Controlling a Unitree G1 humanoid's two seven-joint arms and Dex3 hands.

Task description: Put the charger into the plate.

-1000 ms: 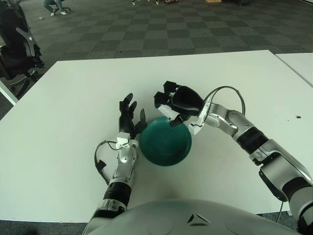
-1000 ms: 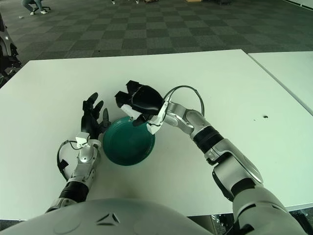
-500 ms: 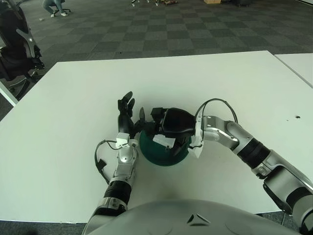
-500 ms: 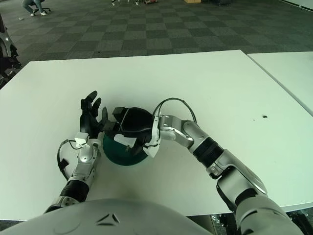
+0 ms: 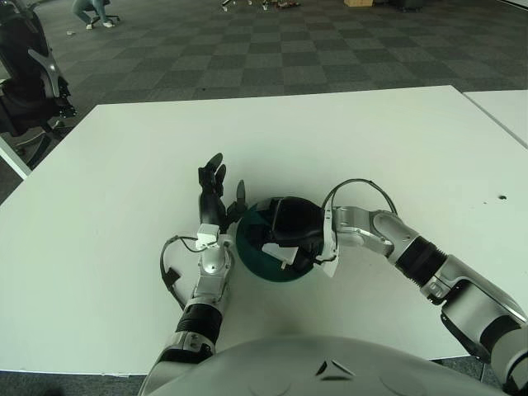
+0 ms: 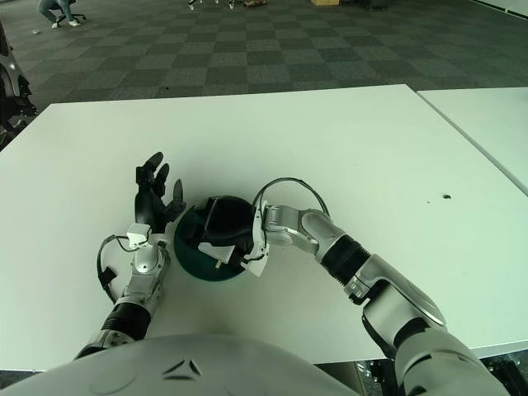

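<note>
Lower than half a second ago, the right robot hand (image 5: 290, 235) now sits inside the round dark-green plate (image 5: 250, 245), fingers curled around the small white charger (image 5: 275, 250). Beside the plate's left rim, the left robot hand (image 5: 216, 194) is spread just above the white desk (image 5: 396, 148).

From the right eye, the charger (image 6: 210, 247) shows under the right robot hand (image 6: 224, 223), above the plate's floor.

right hand (image 5: 290, 234) has moved from the plate's upper-right rim, centre frame, down and left; it's now low over the middle of the teal plate (image 5: 250, 247), covering most of it. Forearm dropped closer to the table (image 5: 124, 165), elbow swung toward lower right of frame. White charger (image 5: 279, 250) now shows under the fingers inside the plate.
</note>
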